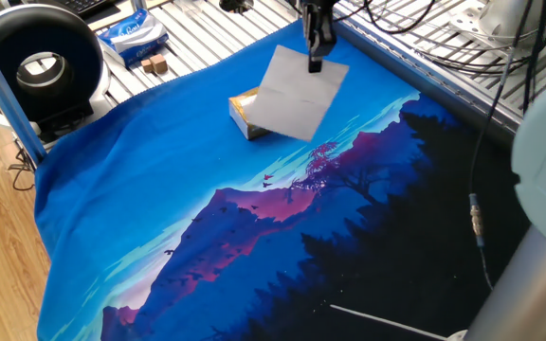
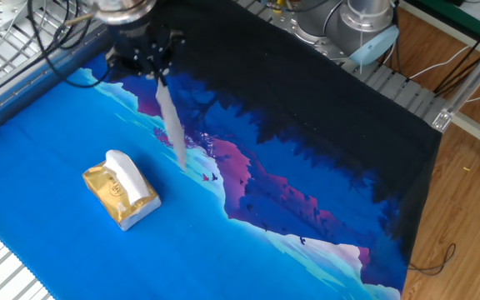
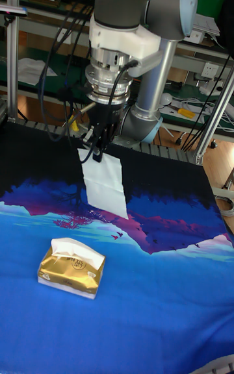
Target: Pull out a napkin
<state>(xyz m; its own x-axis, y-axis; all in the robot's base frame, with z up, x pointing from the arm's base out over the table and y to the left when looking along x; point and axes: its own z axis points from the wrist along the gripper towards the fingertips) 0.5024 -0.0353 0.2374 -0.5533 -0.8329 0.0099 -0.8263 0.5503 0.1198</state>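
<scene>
A white napkin (image 1: pixel 296 95) (image 2: pixel 172 125) (image 3: pixel 105 184) hangs free in the air, fully out of the golden-yellow tissue pack (image 1: pixel 245 111) (image 2: pixel 120 190) (image 3: pixel 70 270). My gripper (image 1: pixel 315 64) (image 2: pixel 158 73) (image 3: pixel 94 152) is shut on the napkin's top edge, above and to the side of the pack. The pack lies on the blue part of the cloth, and another white tissue (image 2: pixel 123 167) (image 3: pixel 73 248) sticks up from its slot.
A blue-and-white plastic packet (image 1: pixel 131 33) and small brown blocks (image 1: pixel 154 64) lie on the metal slats beyond the cloth. A round black device (image 1: pixel 38 66) stands at the left table corner. Cables (image 1: pixel 425 28) hang behind the arm.
</scene>
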